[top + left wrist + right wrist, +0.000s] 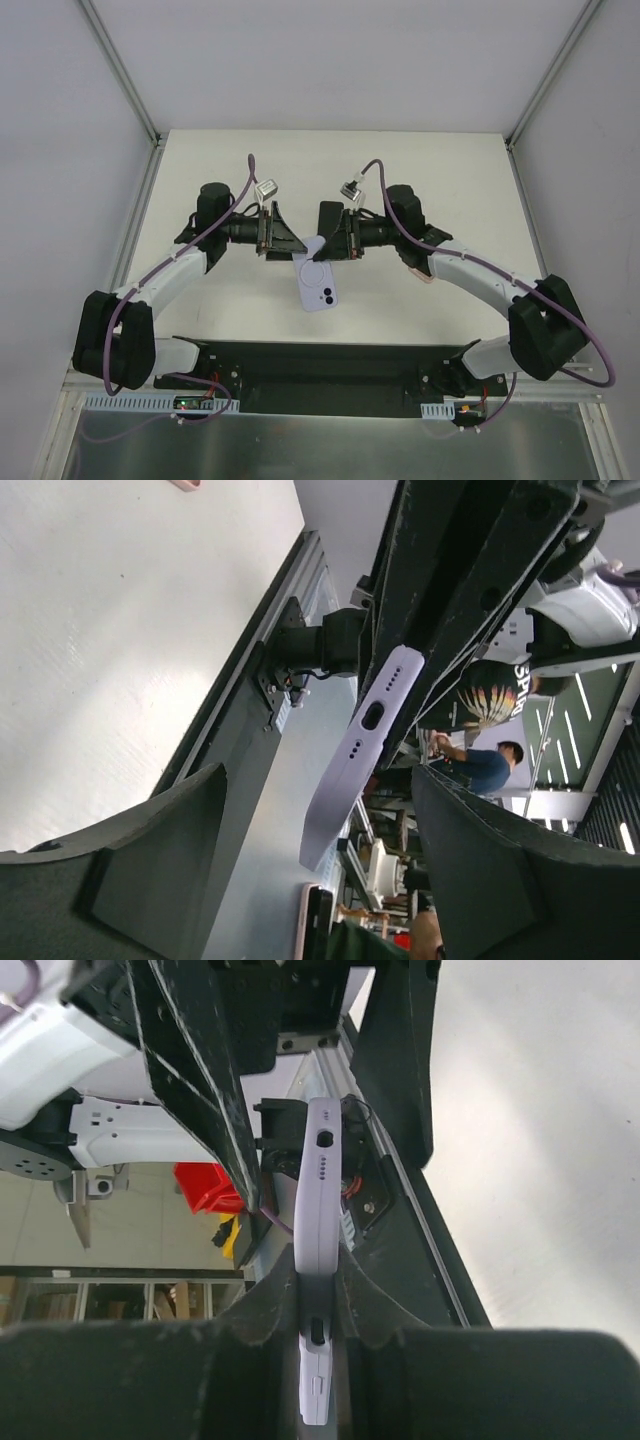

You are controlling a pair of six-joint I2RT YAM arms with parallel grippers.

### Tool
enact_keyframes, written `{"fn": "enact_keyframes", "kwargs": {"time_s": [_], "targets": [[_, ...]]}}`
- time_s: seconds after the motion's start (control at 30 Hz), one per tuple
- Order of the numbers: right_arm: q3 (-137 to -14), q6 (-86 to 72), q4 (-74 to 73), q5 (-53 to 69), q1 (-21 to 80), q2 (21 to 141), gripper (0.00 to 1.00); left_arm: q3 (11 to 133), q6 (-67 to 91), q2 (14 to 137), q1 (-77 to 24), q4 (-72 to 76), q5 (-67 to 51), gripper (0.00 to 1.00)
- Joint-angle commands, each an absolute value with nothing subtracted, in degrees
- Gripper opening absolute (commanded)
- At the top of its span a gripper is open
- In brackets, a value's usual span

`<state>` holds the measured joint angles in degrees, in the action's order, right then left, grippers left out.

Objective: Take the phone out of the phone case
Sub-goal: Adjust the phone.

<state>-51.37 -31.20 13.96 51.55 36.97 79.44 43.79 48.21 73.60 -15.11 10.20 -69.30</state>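
Phone case (pixel 319 285) x1, lilac, pinched in R gripper (pixel 323 245), L gripper (pixel 295 243) agape

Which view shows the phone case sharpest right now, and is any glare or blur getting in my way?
Top external: evenly lit, sharp, but the phone case is small. Left wrist: the table is washed out, the left fingers dark and soft, the case edge crisp. Right wrist: the closest view of the case; the right fingers are blurred and dark, the table glares at right.
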Motion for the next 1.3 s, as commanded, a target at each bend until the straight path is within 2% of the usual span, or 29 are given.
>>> {"fn": "enact_keyframes", "kwargs": {"time_s": [0.0,0.07,0.17,0.2,0.23,0.3,0.37,0.4,0.47,0.5,0.53,0.57,0.63,0.7,0.77,0.87,0.97,1.1,1.27], "targets": [[-52.1,-38.2,29.3,56.8,36.8,83.0,0.01,40.1,60.8,71.5,-15.8,33.0,-74.7,0.69],[-52.6,-41.3,32.2,57.2,36.9,84.8,0.01,39.6,61.8,71.2,-15.8,35.2,-74.6,0.64],[-53.7,-44.0,33.2,57.7,36.9,88.3,0.01,39.5,63.3,71.0,-15.7,36.7,-74.4,0.42],[-53.9,-44.6,33.2,57.7,36.8,90.2,0.02,39.6,63.7,70.9,-15.7,37.0,-74.2,0.34],[-54.1,-45.3,33.0,57.6,36.7,91.1,0.02,39.7,64.0,70.9,-15.6,37.0,-73.6,0.13],[-54.1,-47.2,32.8,56.5,36.2,92.8,0.02,39.7,65.0,71.1,-15.4,37.1,-72.7,0.00],[-54.1,-45.1,29.2,55.2,36.0,93.0,0.11,39.6,66.0,71.6,-14.9,36.9,-71.3,0.00],[-54.6,-42.6,26.0,52.2,36.0,91.6,0.29,39.6,67.3,71.7,-14.8,36.8,-70.8,0.00],[-56.9,-35.6,7.5,47.1,36.3,89.4,0.45,39.8,68.4,72.2,-14.4,35.6,-68.7,0.00],[-60.1,-28.1,0.7,39.5,36.5,86.9,0.54,40.2,67.9,72.3,-14.3,33.3,-67.8,0.00],[-61.3,-25.8,-10.3,35.1,37.1,85.7,0.57,40.8,67.0,72.2,-14.2,27.7,-66.6,0.00],[-62.4,-23.8,-14.2,31.2,37.4,84.3,0.62,42.3,65.9,72.2,-14.2,23.9,-64.0,0.00],[-63.9,-20.8,-21.4,20.7,38.7,80.0,0.63,44.0,62.0,71.8,-14.2,12.2,-60.8,0.00],[-64.9,-18.1,-24.8,11.8,40.8,76.1,0.65,46.9,59.5,71.9,-14.2,6.7,-56.1,0.00],[-67.8,-15.7,-30.0,4.2,47.1,74.1,0.68,48.7,59.4,72.3,-14.2,1.2,-53.6,0.00],[-72.1,-11.6,-35.1,-15.6,57.3,75.1,0.69,51.4,59.6,74.9,-14.3,-5.0,-50.6,0.00],[-74.7,-9.8,-37.8,-27.5,65.6,77.8,0.69,52.4,60.6,76.2,-14.3,-7.9,-48.1,0.00],[-77.5,-6.3,-37.8,-37.5,75.3,81.7,0.70,53.1,60.8,76.5,-14.3,-10.5,-46.1,0.00],[-83.6,-1.3,-39.9,-48.2,80.6,91.0,0.70,53.7,61.0,76.1,-14.3,-12.5,-44.9,0.00]]}}
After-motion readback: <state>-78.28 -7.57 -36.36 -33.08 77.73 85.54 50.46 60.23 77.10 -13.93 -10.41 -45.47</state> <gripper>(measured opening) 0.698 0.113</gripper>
